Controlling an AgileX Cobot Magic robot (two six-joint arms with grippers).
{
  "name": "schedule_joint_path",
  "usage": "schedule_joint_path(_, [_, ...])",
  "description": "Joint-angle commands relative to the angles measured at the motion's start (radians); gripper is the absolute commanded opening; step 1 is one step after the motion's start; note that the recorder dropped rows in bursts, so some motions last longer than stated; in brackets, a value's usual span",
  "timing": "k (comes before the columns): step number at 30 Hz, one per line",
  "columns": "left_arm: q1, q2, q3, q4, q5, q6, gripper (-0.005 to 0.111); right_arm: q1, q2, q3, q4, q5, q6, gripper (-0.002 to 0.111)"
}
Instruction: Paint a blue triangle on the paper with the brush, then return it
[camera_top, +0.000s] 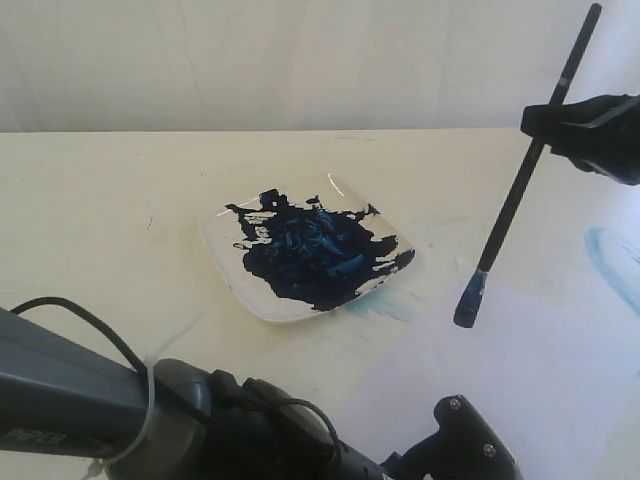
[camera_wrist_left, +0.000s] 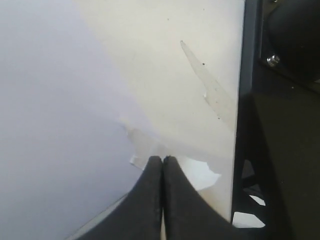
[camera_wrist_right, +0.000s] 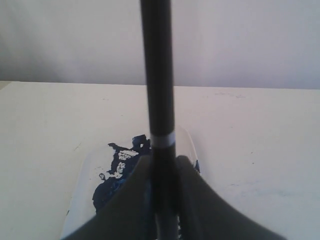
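Here, the right claw (camera_top: 542, 125) is hovering high over the table (camera_top: 100, 200). Its two fingers (camera_wrist_right: 210, 210) are pressing from both sides on the brush (camera_top: 510, 205) and are gripping the black handle in its upper part. The brush is hanging tilted from this claw. Its back end is pointing up beyond the claw, and its bristles (camera_top: 470, 298), loaded with dark blue, are reaching down and toward the left claw's side. The bristles are standing close to an edge of the paper (camera_top: 520, 390), but whether they are touching the sheet cannot be told.

In the right wrist view, a narrow pale band (camera_wrist_right: 162, 140) is showing on the handle just beyond the fingertips. The plate (camera_top: 250, 300) is lying further ahead of this claw, and thick dark blue paint (camera_top: 305, 250) is covering most of it. A light-blue curved smear (camera_top: 610, 255) is lying below the right claw.

The left claw (camera_wrist_left: 162, 162) is keeping low over the table, with both fingers together and nothing visible between them. Its tips are sitting at a corner of the paper, and the pale sheet is spreading out ahead of them. A translucent strip (camera_wrist_left: 212, 92) is lying on the bare table further ahead of this claw.
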Motion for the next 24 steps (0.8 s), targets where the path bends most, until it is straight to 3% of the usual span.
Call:
schedule_joint_path(1, [-0.009, -0.001, -0.012, 0.004, -0.001, 0.003, 0.0, 0.001, -0.047, 0.003, 0.023, -0.02, -0.013, 0.0])
schedule_joint_path(9, [-0.036, -0.001, -0.08, 0.052, 0.026, -0.033, 0.0, 0.001, -0.062, 0.003, 0.018, -0.018, -0.013, 0.0])
schedule_joint_path(15, [-0.049, 0.024, -0.079, 0.185, 0.021, -0.148, 0.0, 0.001, -0.062, 0.003, 0.018, -0.018, -0.013, 0.0])
schedule_joint_path(24, [-0.054, 0.038, -0.079, 0.197, 0.005, -0.158, 0.0, 0.001, -0.062, 0.003, 0.018, -0.018, -0.013, 0.0])
